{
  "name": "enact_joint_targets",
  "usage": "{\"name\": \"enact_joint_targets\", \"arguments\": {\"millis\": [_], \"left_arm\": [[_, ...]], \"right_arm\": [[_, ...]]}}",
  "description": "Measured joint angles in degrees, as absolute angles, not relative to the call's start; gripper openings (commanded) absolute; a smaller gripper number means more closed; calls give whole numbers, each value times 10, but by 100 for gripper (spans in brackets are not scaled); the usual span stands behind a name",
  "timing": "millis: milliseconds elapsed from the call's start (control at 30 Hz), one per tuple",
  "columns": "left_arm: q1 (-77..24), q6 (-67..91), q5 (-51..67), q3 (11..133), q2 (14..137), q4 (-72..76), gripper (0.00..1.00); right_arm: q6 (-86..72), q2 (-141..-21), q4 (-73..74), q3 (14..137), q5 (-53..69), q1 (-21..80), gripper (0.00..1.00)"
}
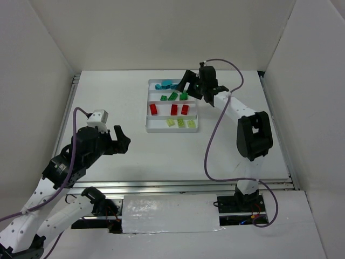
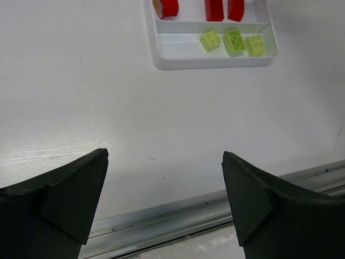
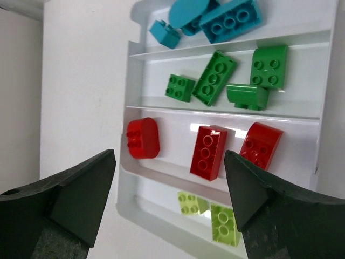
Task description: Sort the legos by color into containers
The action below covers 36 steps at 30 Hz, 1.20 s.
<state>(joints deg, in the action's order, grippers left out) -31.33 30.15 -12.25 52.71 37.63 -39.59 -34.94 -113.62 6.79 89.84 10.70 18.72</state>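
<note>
The white tray (image 1: 155,125) holds the legos sorted by row. Teal bricks (image 1: 164,84) lie in the far compartment, then dark green bricks (image 1: 172,96), red bricks (image 1: 173,109), and pale yellow-green bricks (image 1: 180,123) nearest. My right gripper (image 1: 195,88) hovers open and empty over the tray's far right corner. In its wrist view the gripper (image 3: 170,156) frames the teal (image 3: 229,19), green (image 3: 214,78), red (image 3: 207,151) and yellow-green (image 3: 221,221) bricks. My left gripper (image 1: 125,140) is open and empty, left of the tray. Its wrist view (image 2: 164,162) shows the yellow-green bricks (image 2: 233,41).
White walls enclose the table on the left, back and right. A metal rail (image 1: 205,186) runs along the near edge, also seen in the left wrist view (image 2: 178,216). The right arm's purple cable (image 1: 213,140) loops over the table right of the tray.
</note>
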Motion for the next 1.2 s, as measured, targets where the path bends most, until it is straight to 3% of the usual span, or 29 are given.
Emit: {"name": "enact_joint_targets", "arguments": {"millis": [133, 233, 267, 500, 667, 933, 1200], "left_arm": [[-298, 321, -169, 527, 377, -411, 99], [-284, 337, -215, 529, 383, -428, 100], [-279, 347, -234, 533, 389, -436, 99], [-263, 392, -344, 594, 461, -494, 100], [-255, 409, -389, 660, 494, -530, 99], [-253, 376, -405, 687, 402, -525, 100], [-253, 373, -430, 675, 331, -546, 99]], "right_arm": [[-337, -1053, 75, 869, 100, 187, 88], [-321, -954, 97, 817, 73, 191, 95], [-315, -913, 112, 796, 55, 194, 100], [-286, -570, 223, 681, -35, 217, 100], [-286, -377, 307, 677, -58, 218, 100], [-258, -322, 486, 771, -53, 218, 100], [-223, -224, 601, 799, -141, 220, 100]]}}
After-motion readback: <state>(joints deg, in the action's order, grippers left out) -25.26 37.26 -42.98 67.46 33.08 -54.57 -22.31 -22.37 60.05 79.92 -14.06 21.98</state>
